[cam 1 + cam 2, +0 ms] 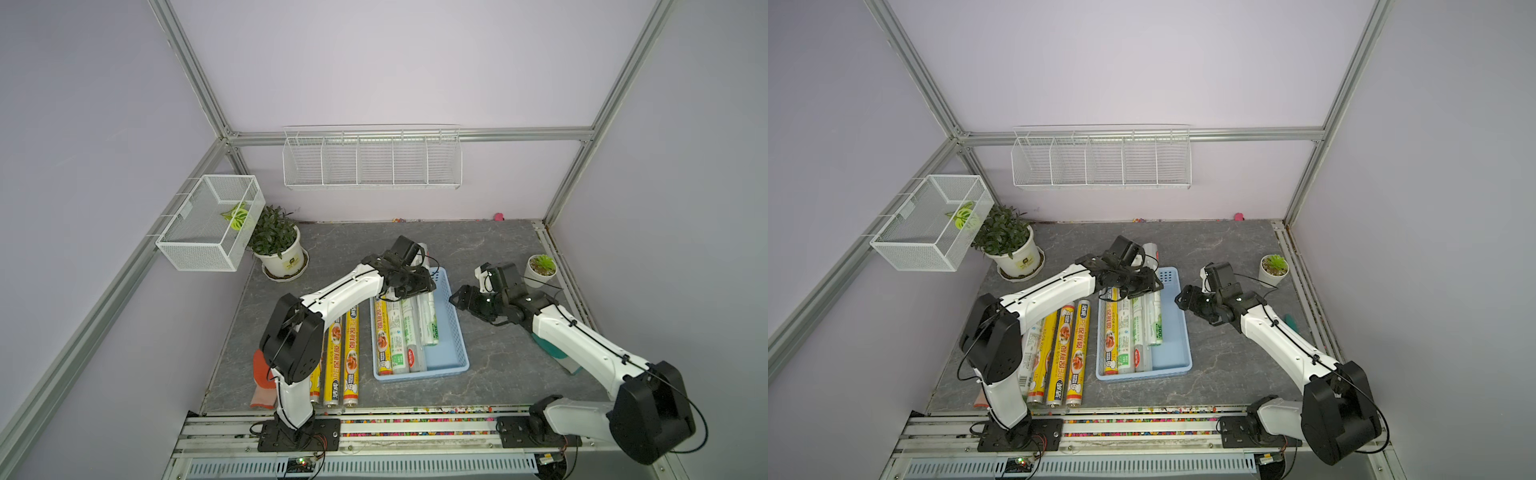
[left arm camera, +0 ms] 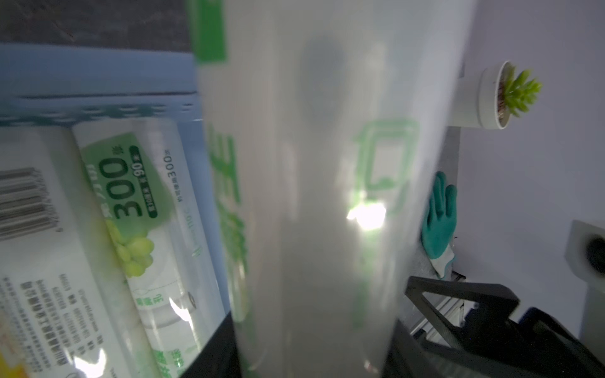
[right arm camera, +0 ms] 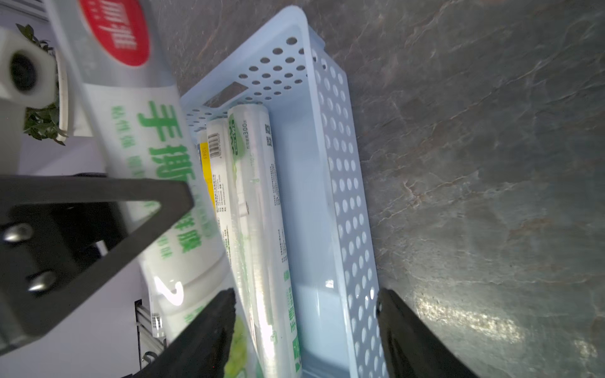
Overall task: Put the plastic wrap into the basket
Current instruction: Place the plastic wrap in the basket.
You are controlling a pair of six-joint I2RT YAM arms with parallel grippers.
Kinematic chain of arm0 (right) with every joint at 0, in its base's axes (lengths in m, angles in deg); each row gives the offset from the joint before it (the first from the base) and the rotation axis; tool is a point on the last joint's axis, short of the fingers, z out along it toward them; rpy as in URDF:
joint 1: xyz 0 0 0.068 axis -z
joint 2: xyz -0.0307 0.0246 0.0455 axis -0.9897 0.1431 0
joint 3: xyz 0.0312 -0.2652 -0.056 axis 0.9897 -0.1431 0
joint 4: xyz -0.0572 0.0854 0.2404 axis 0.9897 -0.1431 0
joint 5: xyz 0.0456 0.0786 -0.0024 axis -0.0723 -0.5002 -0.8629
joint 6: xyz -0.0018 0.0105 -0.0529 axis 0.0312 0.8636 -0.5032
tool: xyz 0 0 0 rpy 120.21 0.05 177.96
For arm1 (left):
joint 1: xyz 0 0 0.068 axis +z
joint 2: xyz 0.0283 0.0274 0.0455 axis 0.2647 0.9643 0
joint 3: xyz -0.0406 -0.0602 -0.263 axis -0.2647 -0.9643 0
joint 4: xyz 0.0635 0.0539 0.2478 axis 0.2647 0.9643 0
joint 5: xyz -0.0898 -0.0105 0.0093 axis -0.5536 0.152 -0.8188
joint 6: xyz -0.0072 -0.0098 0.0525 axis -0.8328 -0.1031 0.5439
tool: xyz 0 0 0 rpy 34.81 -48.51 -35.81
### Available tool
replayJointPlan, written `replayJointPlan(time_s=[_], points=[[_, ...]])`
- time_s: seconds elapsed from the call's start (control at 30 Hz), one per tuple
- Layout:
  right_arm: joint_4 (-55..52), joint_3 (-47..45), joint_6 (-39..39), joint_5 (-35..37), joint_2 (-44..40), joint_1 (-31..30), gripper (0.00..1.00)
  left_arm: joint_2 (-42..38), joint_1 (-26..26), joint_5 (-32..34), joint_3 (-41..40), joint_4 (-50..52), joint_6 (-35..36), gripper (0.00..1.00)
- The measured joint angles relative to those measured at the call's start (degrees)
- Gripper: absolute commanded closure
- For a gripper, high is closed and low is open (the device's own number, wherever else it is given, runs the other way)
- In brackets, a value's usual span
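Note:
My left gripper (image 1: 409,286) (image 1: 1133,286) is shut on a clear-white roll of plastic wrap (image 1: 419,254) (image 2: 311,196) with green print, held tilted over the far end of the light-blue basket (image 1: 449,340) (image 1: 1173,345). Its red-labelled far end sticks out past the basket's far wall (image 3: 278,65). Several rolls lie lengthwise in the basket's left half, among them a yellow one (image 1: 382,336) and a white one marked 300 (image 1: 431,322) (image 2: 131,196). More yellow rolls (image 1: 351,353) lie on the table left of the basket, partly under my left arm. My right gripper (image 1: 459,299) (image 3: 306,304) hangs open and empty by the basket's right wall.
A green glove (image 1: 552,349) lies under my right arm and an orange glove (image 1: 264,382) lies at the near left. A potted plant (image 1: 278,245) stands at the back left, a small succulent (image 1: 540,268) at the right. A white mesh box (image 1: 212,222) and a wire rack (image 1: 372,160) hang on the walls.

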State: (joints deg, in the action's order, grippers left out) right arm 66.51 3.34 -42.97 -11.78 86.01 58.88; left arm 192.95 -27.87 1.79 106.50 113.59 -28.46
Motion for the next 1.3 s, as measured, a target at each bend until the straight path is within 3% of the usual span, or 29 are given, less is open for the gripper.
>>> replayJointPlan(time_s=[0.3, 0.57, 0.9, 1.13, 1.3], points=[[0.0, 0.0, -0.2, -1.2, 2.2, 0.0, 0.26, 7.2, -3.7, 2.6, 6.1, 7.3, -1.5, 0.78], [0.0, 0.0, -0.1, -0.5, 3.0, 0.0, 0.27, 7.4, -5.1, 1.1, 5.4, 5.5, -3.7, 0.75], [1.4, -3.2, 2.2, 0.9, 3.4, 0.0, 0.28, 6.5, -5.1, -3.0, -1.6, -5.6, -6.4, 0.73], [2.2, -3.6, 2.6, 0.8, 3.5, 0.0, 0.29, 6.3, -5.0, -3.9, -1.8, -5.6, -6.3, 0.72], [3.9, -4.2, 3.4, -0.4, 3.7, 0.0, 0.32, 5.1, -5.3, -2.7, -0.8, -0.3, -5.4, 0.69]])
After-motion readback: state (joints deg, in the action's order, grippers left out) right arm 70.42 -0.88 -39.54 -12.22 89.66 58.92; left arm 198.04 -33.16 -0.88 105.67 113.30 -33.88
